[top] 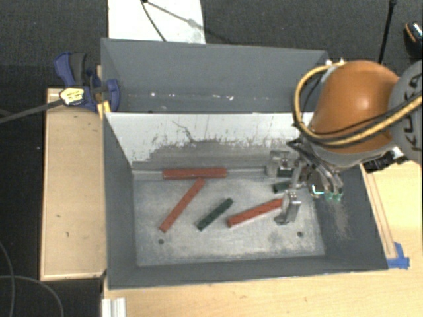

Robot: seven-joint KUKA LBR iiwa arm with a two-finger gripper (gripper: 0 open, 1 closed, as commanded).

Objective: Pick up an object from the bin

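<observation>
The gripper [288,214] is down inside the grey metal bin [218,78], at about 3 o'clock from the middle of the floor. It hangs under the arm's rounded orange cover [353,104], with yellow cables [305,84] looped around the cover. Its metal tip sits low, close to the floor. Whether it is open or closed cannot be told from this angle, as the parts at the tip overlap.

Besides the dark green ones partly hidden by the gripper, 4 sticks lie on the floor, none heaped on another:

- The red stick [254,213] is nearest the gripper, between the centre and 3 o'clock. It lies slanted, its left end lower in the view and its right end running up to the gripper's tip. The two look as if they touch, but it cannot be made out whether the stick is actually clasped.
- The dark green stick [214,214] is shorter and lies near the centre, just beside the red stick's left end and slanted the same way.
- The diagonal brown-red stick [182,205] lies toward 9 o'clock, steeply slanted, its upper end toward 11 o'clock.
- The flat brown-red stick [195,173] rests at about 11 o'clock along the foot of the back wall, well apart from the gripper.
</observation>
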